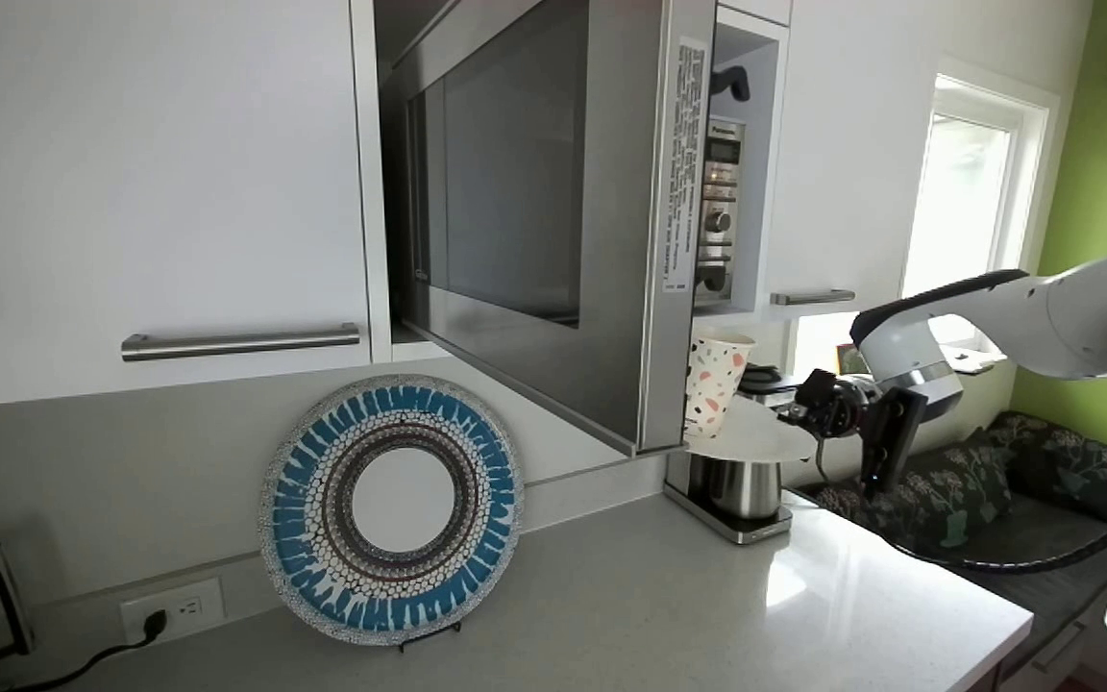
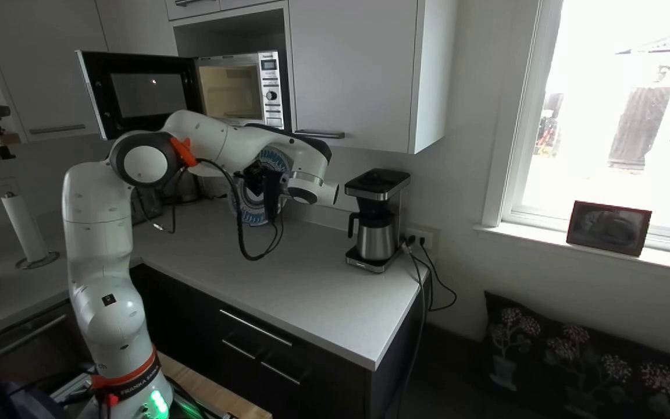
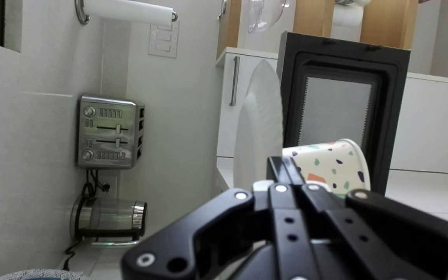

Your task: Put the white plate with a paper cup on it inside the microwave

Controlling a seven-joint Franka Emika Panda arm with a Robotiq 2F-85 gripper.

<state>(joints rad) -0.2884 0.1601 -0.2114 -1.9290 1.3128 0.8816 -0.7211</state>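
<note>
Pinching the rim of the white plate (image 3: pixel 258 124) with my gripper (image 3: pixel 284 168), I hold it up in the air, my two fingertips (image 3: pixel 274 168) pressed together over its edge. The paper cup (image 3: pixel 327 162), cream with coloured flecks, stands mouth up on the plate; in an exterior view the edge of the microwave door (image 1: pixel 553 221) hides part of both. They are outside the microwave (image 2: pixel 271 96), whose door stands wide open in both exterior views, and from my wrist its dark inner face shows behind the cup. In an exterior view the plate overlaps the top of the coffee maker (image 1: pixel 746 492), though I cannot tell how near the two are. The blue-patterned plate (image 1: pixel 400 514) is propped upright on a dark stand (image 1: pixel 430 636) on the counter (image 1: pixel 630 605). Off to one side in my wrist view, the toaster (image 3: pixel 109 132) and the kettle (image 3: pixel 109 216) stand near each other, with the paper roll (image 3: pixel 130 10) farther along.
</note>
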